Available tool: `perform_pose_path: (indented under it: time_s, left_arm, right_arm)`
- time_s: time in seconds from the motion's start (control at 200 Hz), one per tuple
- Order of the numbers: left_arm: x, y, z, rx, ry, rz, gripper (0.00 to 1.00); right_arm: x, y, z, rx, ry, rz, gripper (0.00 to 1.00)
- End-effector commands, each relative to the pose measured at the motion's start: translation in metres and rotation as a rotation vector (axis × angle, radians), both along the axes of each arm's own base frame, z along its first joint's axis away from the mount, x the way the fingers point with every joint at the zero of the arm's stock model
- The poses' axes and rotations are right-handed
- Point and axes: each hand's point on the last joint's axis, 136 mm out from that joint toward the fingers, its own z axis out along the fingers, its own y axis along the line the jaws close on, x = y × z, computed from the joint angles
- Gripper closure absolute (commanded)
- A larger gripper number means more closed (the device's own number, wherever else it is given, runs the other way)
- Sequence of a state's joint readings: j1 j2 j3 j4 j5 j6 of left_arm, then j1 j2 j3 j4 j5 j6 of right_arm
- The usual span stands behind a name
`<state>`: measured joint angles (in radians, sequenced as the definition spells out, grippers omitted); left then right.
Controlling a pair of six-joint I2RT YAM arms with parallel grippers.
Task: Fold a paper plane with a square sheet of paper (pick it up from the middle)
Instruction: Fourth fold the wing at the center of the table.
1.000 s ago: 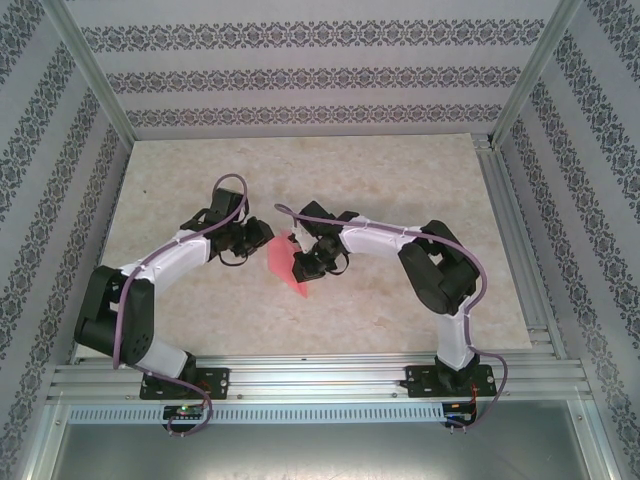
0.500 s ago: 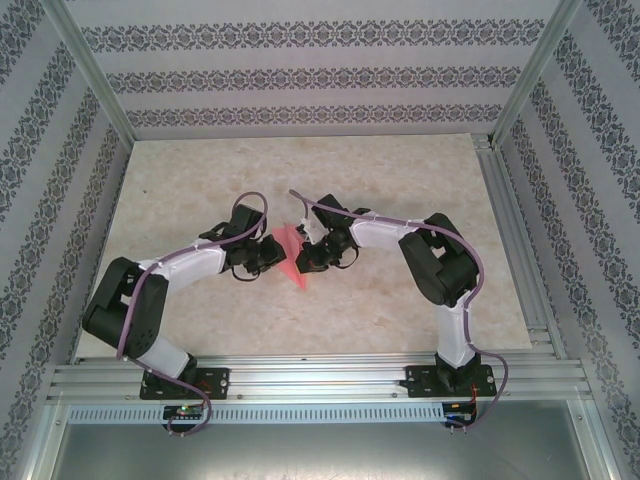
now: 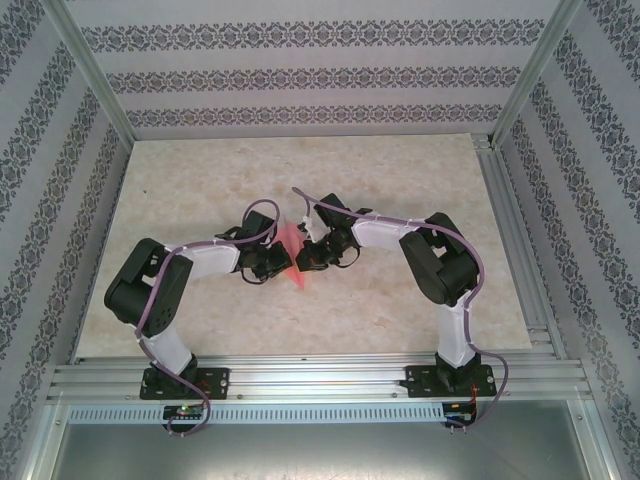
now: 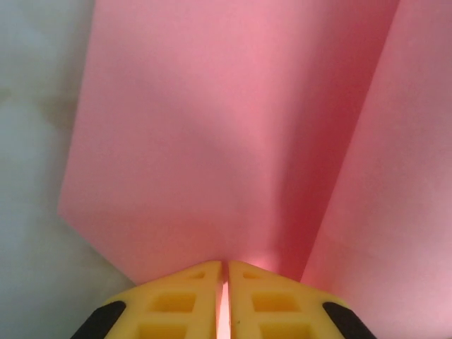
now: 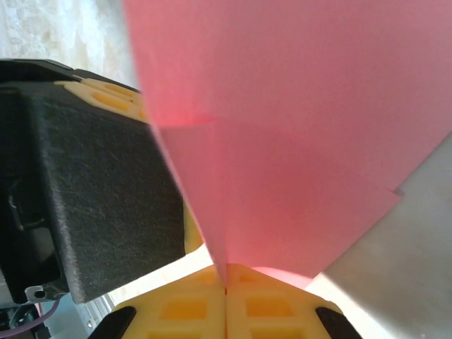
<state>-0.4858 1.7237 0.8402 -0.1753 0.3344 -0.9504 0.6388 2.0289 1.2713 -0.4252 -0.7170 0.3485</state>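
Paper point(image 4: 212, 141) runs near-to-far; left gripper point(image 4: 224, 274) and right gripper point(image 5: 226, 284) both clamp it from opposite sides, equally close.

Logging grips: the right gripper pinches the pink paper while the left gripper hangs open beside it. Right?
No: the left gripper is shut on the pink paper too, as the left wrist view shows. The right gripper does pinch it.
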Motion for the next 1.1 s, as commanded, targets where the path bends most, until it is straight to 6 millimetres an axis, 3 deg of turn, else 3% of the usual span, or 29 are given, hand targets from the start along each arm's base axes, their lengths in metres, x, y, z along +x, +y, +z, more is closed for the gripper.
perform_pose_path:
  time_s: [0.0,0.285,0.779,1.094]
  left_arm:
    - [-0.005,0.000,-0.017,0.042,0.036,-0.011,0.88]
    - [-0.012,0.016,-0.032,0.153,0.051,-0.050,0.90]
    - [-0.012,0.021,-0.038,0.218,0.057,-0.093,0.91]
    - [-0.011,0.023,-0.039,0.250,0.056,-0.115,0.91]
  right_arm:
    - [0.004,-0.002,-0.005,0.018,0.016,-0.015,0.93]
    - [0.013,-0.009,-0.011,-0.002,0.026,-0.014,0.93]
    - [0.026,-0.017,-0.009,-0.022,0.006,0.003,0.92]
    - [0.034,-0.018,-0.019,-0.036,0.015,0.006,0.91]
